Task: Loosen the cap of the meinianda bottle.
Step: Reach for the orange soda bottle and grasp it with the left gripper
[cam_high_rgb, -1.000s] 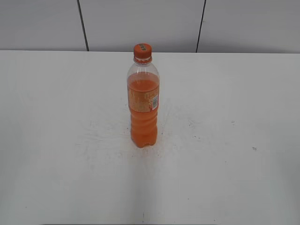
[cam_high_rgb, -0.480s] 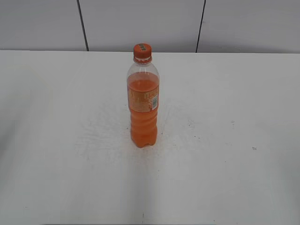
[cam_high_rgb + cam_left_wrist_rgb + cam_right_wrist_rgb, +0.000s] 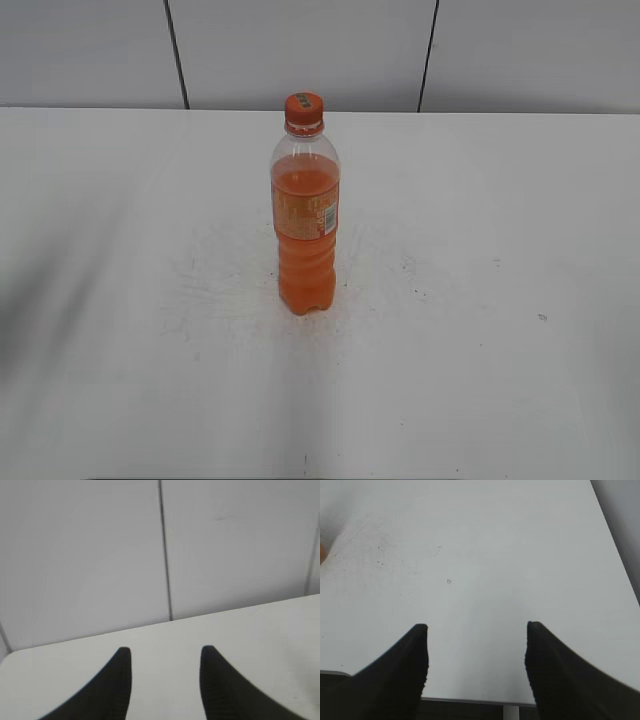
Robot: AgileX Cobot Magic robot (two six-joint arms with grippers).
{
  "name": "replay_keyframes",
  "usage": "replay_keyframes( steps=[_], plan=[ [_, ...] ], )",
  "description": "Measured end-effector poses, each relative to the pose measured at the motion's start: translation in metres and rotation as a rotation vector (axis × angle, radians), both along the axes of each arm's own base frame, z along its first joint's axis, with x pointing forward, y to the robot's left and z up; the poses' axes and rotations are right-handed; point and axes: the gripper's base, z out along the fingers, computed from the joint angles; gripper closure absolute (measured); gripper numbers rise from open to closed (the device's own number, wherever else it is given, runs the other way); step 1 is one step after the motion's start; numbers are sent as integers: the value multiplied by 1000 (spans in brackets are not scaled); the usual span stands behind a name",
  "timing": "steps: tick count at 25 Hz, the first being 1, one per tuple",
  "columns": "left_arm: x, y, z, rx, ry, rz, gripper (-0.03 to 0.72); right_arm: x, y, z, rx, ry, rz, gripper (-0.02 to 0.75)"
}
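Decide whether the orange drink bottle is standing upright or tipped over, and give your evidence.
Upright. The meinianda bottle stands on its base on the white table, with the cap on top.

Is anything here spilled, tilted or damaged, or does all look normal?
Nothing stands out. The meinianda bottle stands upright on the table with its cap on, and no liquid is spilled. The table only shows faint scuffs and specks around the bottle.

Left gripper (image 3: 166, 652): jaws parted, nothing between the dark fingers (image 3: 119, 680), aimed level toward the far side | Right gripper (image 3: 476, 627): jaws spread wide, nothing held, fingers (image 3: 547, 665) tilted downward over the near right side | Exterior view: neither arm in frame
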Motion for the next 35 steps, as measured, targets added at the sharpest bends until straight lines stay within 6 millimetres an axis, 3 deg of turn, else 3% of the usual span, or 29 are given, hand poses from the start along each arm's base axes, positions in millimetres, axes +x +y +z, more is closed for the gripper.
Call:
replay_keyframes(
  steps=[4, 9, 11, 14, 21, 24, 30, 35],
  plan=[
    [16, -15, -11, 37, -4, -123, 353, 0, 0, 0, 0, 1, 0, 275],
    [30, -23, -23, 30, -16, -201, 120, 0, 0, 0, 0, 1, 0, 275],
    [32, -29, -25, 4, -27, -257, 83, 0, 0, 0, 0, 1, 0, 275],
    [34, -40, -35, 14, -21, -408, 73, 0, 0, 0, 0, 1, 0, 275],
    [55, -55, -85, -22, 88, -749, 85, 0, 0, 0, 0, 1, 0, 275],
    [76, -61, -105, -32, 176, -878, 88, 0, 0, 0, 0, 1, 0, 275],
    [120, -72, -127, 12, 200, -1011, 95, 0, 0, 0, 0, 1, 0, 275],
    [141, -98, -147, 26, 221, -1123, 95, 0, 0, 0, 0, 1, 0, 275]
  ],
)
